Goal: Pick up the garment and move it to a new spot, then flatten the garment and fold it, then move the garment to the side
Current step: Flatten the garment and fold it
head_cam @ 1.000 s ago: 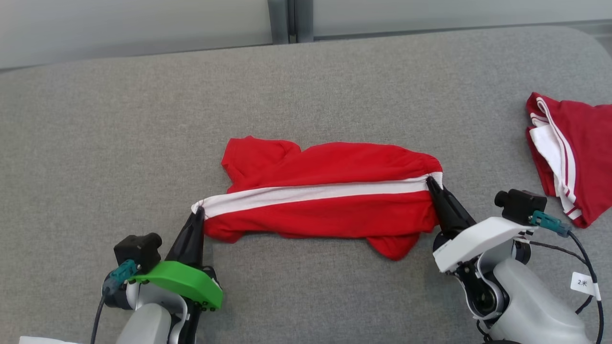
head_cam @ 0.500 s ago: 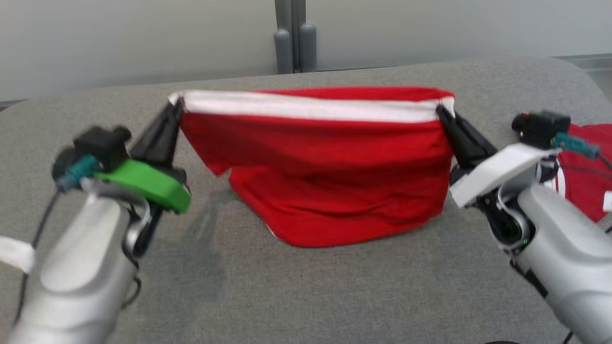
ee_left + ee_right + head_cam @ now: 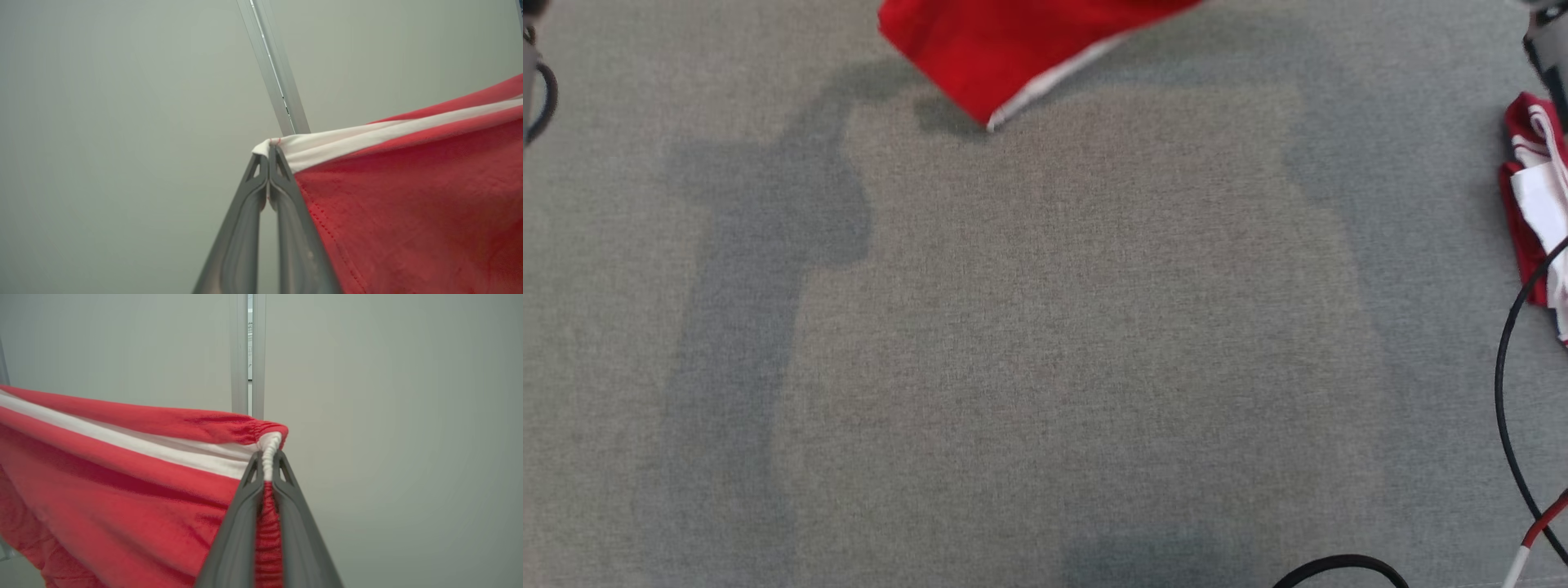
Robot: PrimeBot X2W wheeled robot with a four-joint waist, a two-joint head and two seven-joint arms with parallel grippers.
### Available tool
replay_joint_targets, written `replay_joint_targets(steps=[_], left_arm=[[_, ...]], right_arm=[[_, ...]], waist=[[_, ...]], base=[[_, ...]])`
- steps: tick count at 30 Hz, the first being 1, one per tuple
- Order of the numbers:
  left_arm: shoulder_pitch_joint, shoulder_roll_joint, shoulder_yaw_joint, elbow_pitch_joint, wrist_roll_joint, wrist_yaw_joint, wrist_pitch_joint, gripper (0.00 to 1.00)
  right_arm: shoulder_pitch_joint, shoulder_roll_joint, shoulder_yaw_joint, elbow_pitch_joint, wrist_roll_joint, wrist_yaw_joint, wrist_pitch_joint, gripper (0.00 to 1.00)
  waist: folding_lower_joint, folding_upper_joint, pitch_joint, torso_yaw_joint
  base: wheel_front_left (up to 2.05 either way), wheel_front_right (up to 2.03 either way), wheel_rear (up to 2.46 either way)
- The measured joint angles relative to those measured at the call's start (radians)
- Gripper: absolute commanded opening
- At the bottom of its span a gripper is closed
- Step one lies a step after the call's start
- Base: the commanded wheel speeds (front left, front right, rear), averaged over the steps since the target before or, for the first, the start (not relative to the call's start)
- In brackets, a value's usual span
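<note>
1. My left gripper (image 3: 269, 153) is pressed together on one end of the white stripe of the red garment (image 3: 408, 204). It pinches only the very corner of the cloth.
2. My right gripper (image 3: 267, 457) is also closed on cloth. It nips the gathered, puckered end of the same striped band.
3. The garment hangs in the air between the two grippers, with the band drawn fairly taut along the top. In the head view its lowest corner dangles over the grey fabric surface (image 3: 1045, 367). The offset shadow suggests it is clear of the surface.
4. I judge the garment to be light, soft and limp, so it will sag and swing rather than hold a shape. The band looks like the firmest part, so its two ends are the right places to hold. These shallow pinches could slip if I pull hard.
5. The count is two grippers, one held garment, and one other red-and-white garment (image 3: 1531, 212). That one lies at the surface's right edge, well apart from the held one.
</note>
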State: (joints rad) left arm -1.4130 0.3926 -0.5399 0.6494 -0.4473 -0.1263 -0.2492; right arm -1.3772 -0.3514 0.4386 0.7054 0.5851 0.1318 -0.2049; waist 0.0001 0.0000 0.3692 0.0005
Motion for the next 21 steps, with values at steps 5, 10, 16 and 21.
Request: replay_joint_targets(steps=[5,10,16,21], left_arm=[[-0.090,-0.018,0.035,0.012,0.028,0.001,-0.011,0.00],[-0.030,-0.036,0.090,-0.056,0.060,0.004,-0.013,0.00],[0.228,-0.106,0.136,-0.111,0.068,0.002,-0.013,0.00],[0.454,-0.146,0.193,-0.138,0.044,-0.002,-0.013,0.00]], right_arm=[[-0.118,0.040,-0.060,0.086,-0.082,0.000,-0.044,0.00],[-0.096,0.070,-0.020,0.121,-0.097,0.000,-0.052,0.00],[0.097,0.040,0.126,0.069,0.012,-0.001,-0.054,0.00],[0.303,0.004,0.251,-0.008,0.136,0.000,-0.057,0.00]], waist=[[0.0000,0.0000,0.096,0.022],[0.0001,0.0000,0.163,0.046],[0.0001,0.0000,0.207,0.066],[0.0000,0.0000,0.192,0.069]], base=[[0.00,0.00,0.00],[0.00,0.00,0.00],[0.00,0.00,0.00],[0.00,0.00,0.00]])
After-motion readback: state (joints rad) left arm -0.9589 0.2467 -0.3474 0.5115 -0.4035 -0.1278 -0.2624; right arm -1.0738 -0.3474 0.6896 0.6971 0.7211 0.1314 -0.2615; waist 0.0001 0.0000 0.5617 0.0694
